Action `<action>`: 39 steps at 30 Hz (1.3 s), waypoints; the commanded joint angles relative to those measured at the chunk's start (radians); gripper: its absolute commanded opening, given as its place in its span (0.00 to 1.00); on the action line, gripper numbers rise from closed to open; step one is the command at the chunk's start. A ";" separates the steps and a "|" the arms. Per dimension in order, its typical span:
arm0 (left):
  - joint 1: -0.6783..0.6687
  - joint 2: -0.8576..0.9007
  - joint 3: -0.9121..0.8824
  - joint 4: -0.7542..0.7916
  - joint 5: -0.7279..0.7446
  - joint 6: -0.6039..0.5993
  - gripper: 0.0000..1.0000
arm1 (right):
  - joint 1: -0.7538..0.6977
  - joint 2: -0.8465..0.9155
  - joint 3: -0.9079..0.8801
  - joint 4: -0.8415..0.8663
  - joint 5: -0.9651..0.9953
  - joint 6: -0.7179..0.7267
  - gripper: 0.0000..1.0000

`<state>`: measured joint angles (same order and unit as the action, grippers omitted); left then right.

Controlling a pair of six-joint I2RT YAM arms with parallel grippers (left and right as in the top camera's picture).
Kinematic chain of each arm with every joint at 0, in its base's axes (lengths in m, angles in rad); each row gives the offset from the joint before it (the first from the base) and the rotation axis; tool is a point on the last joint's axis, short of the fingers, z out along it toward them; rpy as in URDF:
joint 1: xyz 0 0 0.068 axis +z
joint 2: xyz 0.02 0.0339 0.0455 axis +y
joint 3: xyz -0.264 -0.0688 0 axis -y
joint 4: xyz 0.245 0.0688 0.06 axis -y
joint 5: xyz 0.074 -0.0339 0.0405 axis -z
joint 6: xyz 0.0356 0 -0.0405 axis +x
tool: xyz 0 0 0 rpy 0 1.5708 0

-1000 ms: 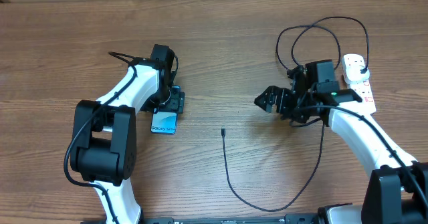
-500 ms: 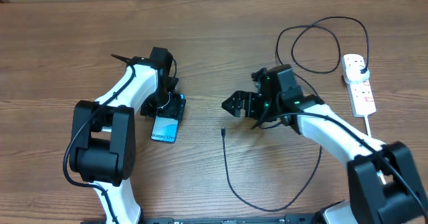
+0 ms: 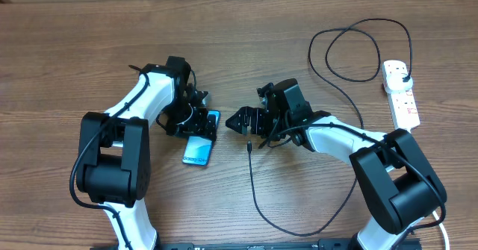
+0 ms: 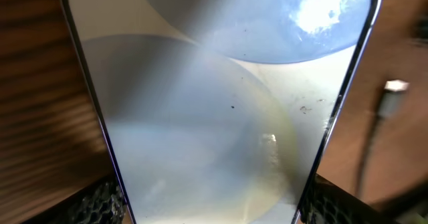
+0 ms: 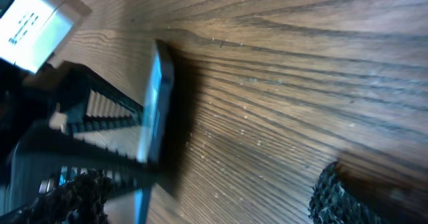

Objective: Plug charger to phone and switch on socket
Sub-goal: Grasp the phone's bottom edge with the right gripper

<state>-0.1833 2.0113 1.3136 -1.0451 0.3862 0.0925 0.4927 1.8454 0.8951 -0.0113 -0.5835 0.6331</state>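
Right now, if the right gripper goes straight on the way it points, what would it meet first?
Probably the phone, which the left gripper holds just ahead of the open right gripper. The tip of the charger lies off that line; height is hard to judge.

Overhead, blue-screened rectangular smartphone (image 3: 198, 150): middle hidden under left gripper (image 3: 200, 125); left wrist view cuts off both ends. There, thin black cable's connector tip (image 4: 396, 85): blurred. On white elongated power strip (image 3: 401, 93), switch positions too small to tell.

Overhead looks straight down; wrist views sit close, low (all share the phone (image 3: 200, 148))
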 commanded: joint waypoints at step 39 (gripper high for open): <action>-0.014 0.083 -0.054 0.040 0.340 0.158 0.83 | 0.077 0.015 -0.005 0.054 0.121 0.370 0.44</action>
<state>-0.1837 2.0575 1.2778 -1.0176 0.7471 0.2180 0.5526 1.8507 0.8948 0.0368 -0.5083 0.9962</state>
